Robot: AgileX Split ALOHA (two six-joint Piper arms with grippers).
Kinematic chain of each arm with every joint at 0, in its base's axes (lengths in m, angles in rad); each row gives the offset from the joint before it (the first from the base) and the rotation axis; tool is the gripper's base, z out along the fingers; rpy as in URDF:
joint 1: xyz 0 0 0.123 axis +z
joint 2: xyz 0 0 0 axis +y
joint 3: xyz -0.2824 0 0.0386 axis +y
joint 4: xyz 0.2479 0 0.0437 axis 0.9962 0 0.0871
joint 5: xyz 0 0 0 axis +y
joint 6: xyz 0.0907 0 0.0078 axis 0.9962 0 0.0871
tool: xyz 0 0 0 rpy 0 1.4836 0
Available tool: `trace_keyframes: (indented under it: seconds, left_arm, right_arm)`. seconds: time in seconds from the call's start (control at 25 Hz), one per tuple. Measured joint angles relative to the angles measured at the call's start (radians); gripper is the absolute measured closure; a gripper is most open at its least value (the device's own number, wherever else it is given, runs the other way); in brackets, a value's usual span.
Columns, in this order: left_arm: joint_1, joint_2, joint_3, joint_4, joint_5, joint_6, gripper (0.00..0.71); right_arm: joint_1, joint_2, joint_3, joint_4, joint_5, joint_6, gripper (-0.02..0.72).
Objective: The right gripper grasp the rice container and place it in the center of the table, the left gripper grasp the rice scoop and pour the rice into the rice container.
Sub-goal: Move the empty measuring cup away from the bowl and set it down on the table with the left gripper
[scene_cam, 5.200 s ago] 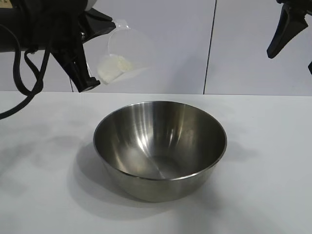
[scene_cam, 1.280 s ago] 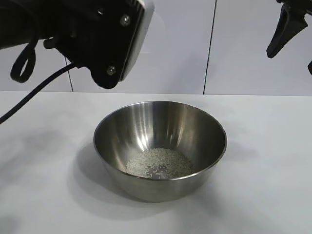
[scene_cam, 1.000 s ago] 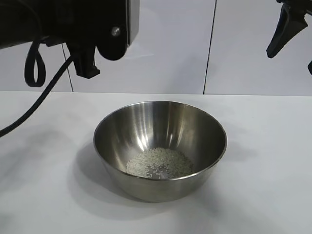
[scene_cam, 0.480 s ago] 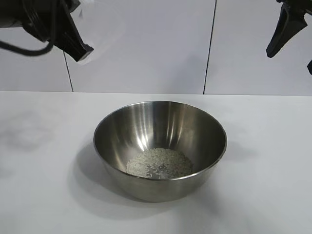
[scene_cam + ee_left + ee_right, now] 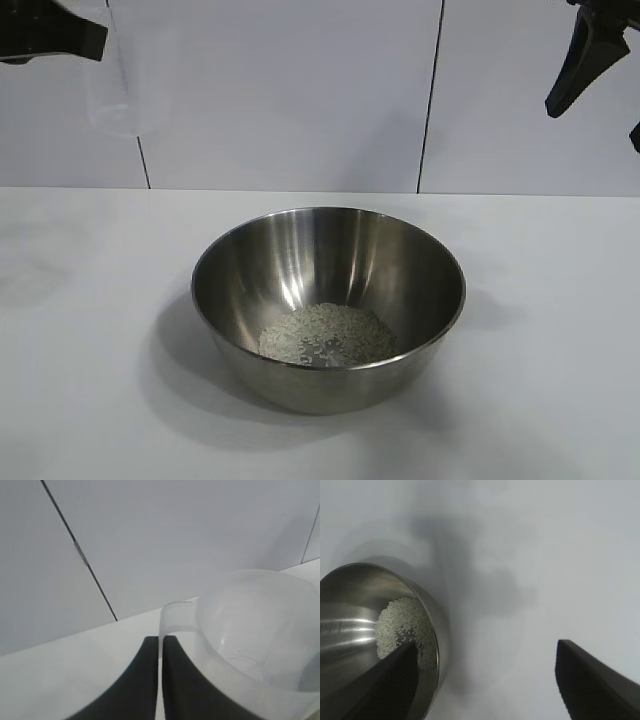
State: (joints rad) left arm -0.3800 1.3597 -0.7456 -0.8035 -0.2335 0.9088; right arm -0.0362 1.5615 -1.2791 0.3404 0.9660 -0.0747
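With rice (image 5: 327, 335) already sitting in bowl (image 5: 328, 305) at frame centre, looks basically done: left gripper (image 5: 160, 680) pinching empty scoop (image 5: 255, 630) handle upper left, right gripper (image 5: 485, 680) wide open, empty, upper right.

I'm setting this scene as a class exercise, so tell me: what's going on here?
The rice lies in the steel bowl at the middle of the table. The left gripper, raised at upper left, pinches the handle of the empty plastic scoop. The right gripper hangs open, high at the right.
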Motion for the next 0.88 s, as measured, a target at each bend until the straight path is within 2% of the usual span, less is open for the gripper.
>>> trace_keyframes:
  seconds: [0.2, 0.28, 0.44, 0.6, 0.88]
  left_arm:
    - [0.066, 0.000, 0.094, 0.228, -0.016, -0.313, 0.704]
    - [0.072, 0.000, 0.161, 0.364, -0.089, -0.507, 0.704]
    - [0.073, 0.002, 0.302, 0.580, -0.331, -0.766, 0.704]
    - [0.073, 0.084, 0.395, 0.615, -0.533, -0.828, 0.704]
    - [0.073, 0.364, 0.415, 0.642, -0.842, -0.836, 0.704]
  right_arm:
    - [0.000, 0.000, 0.000, 0.000, 0.000, 0.000, 0.181]
    - [0.000, 0.000, 0.000, 0.000, 0.000, 0.000, 0.181]
    - [0.000, 0.000, 0.000, 0.000, -0.001, 0.000, 0.181]
    - [0.000, 0.000, 0.000, 0.000, -0.001, 0.000, 0.181]
    - [0.000, 0.000, 0.000, 0.000, 0.000, -0.008, 0.181]
